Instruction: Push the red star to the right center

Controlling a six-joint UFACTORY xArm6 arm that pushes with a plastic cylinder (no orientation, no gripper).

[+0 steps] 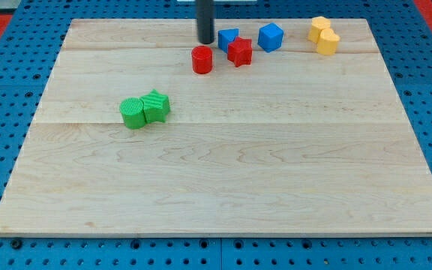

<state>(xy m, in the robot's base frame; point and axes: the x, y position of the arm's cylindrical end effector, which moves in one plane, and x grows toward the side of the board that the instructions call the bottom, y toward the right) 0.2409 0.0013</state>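
The red star [240, 51] lies near the view's top, a little right of centre, touching a blue block [227, 38] at its upper left. My tip [205, 40] is at the view's top centre, just left of that blue block and up-left of the red star. A red cylinder [202, 59] sits just below my tip, left of the star.
A blue cube [271, 36] lies right of the star. Two yellow blocks [324, 35] sit together at the top right. A green cylinder [133, 113] and a green star [156, 106] touch each other at the left. The wooden board [223, 187] lies on a blue pegboard.
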